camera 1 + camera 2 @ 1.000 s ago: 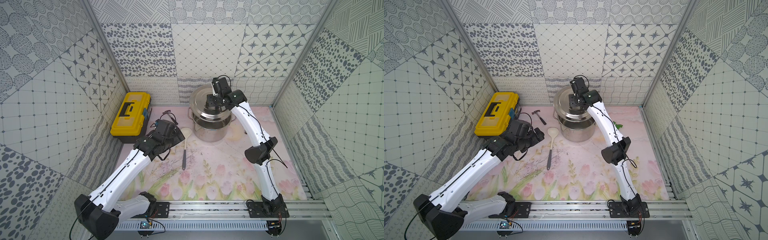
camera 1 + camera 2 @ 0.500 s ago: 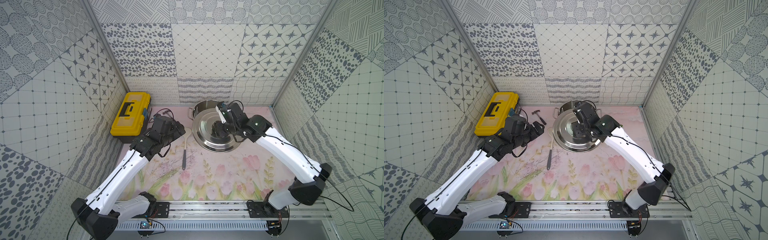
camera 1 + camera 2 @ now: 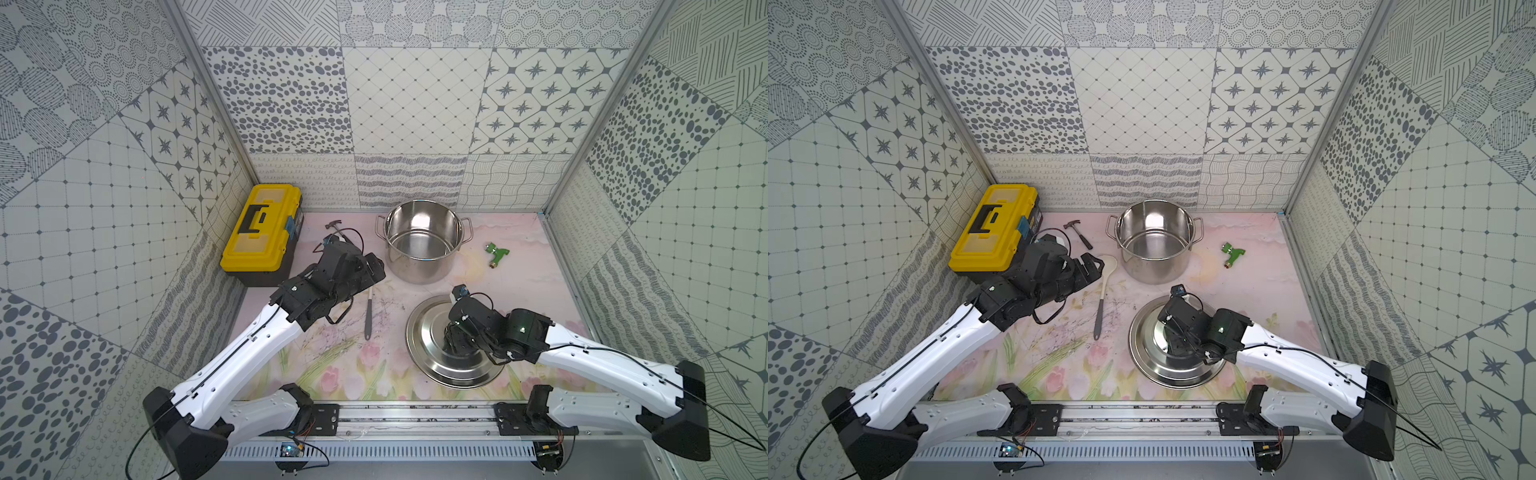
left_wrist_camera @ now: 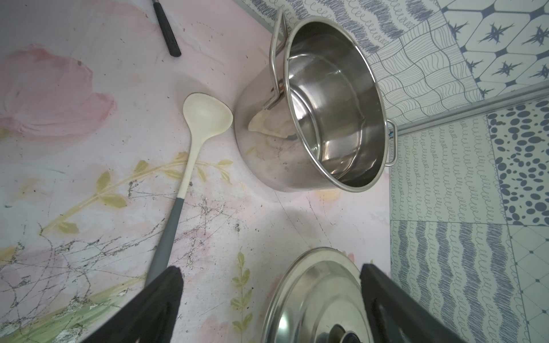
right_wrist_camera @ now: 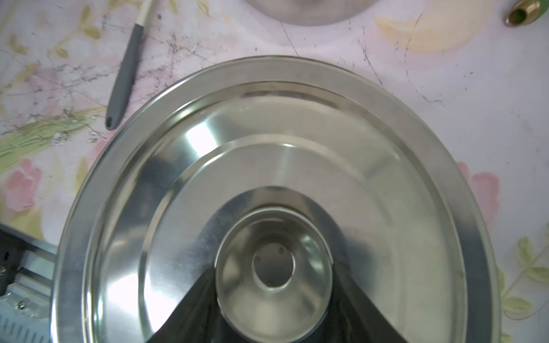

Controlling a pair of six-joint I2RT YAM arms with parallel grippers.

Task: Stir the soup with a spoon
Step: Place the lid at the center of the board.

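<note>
Lid [image 3: 428, 353] moved off the single pot [image 3: 417, 270]; one spoon [image 3: 1101, 297], one hammer [image 3: 1077, 233].

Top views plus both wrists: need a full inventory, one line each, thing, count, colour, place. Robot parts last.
toolbox: 1, yellow with black handle, back left corner
hammer: 1, black handle, between toolbox and pot
pot: 1, steel, uncovered, back centre
spoon: 1, cream bowl, grey handle, flat on the mat left of the pot
lid: 1, steel, front right of the mat
fitting: 1, green with brass end, right of the pot
mat: 1, pink floral, under everything
left gripper: 1, black, open, over the spoon
right gripper: 1, black, shut on the lid
</note>
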